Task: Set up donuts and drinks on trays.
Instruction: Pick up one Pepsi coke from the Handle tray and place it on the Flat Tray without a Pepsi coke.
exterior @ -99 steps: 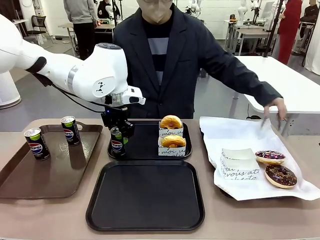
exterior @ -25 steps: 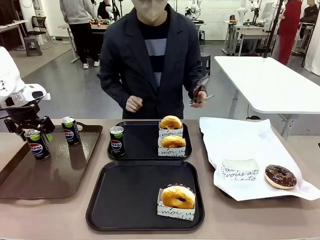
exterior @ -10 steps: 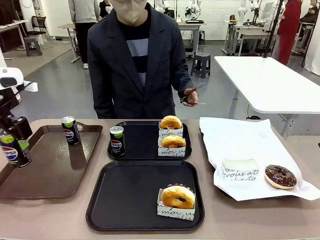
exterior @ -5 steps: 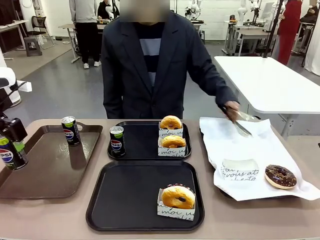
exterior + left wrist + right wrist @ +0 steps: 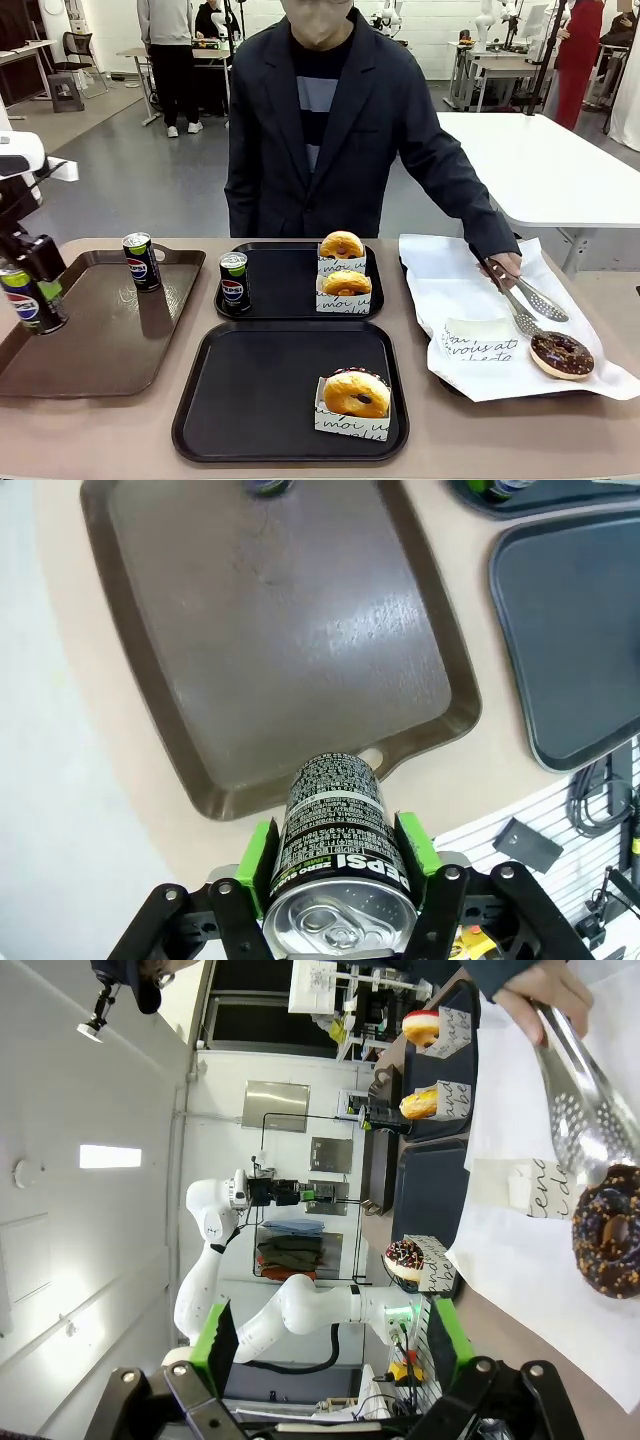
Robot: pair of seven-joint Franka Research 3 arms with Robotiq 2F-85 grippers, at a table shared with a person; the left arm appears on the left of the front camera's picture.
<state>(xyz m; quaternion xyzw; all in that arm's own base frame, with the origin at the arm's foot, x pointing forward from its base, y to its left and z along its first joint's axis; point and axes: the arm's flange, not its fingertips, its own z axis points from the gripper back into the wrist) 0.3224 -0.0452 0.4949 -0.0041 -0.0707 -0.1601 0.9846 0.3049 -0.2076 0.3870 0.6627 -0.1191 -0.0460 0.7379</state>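
Left gripper (image 5: 337, 860) clamped on 1 Pepsi can (image 5: 335, 805) over the rim of the brown tray (image 5: 270, 650); right gripper (image 5: 332, 1338) spread apart, empty; person's tongs (image 5: 527, 300) just beside chocolate donut (image 5: 561, 353)

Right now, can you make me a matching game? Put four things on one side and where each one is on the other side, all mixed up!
Things:
1. leftmost Pepsi can
2. unsleeved chocolate donut
3. tongs
4. lone sleeved donut

Places:
A. person's hand
B. near black tray
C. left claw
D. white paper

Pairs: 1-C, 2-D, 3-A, 4-B
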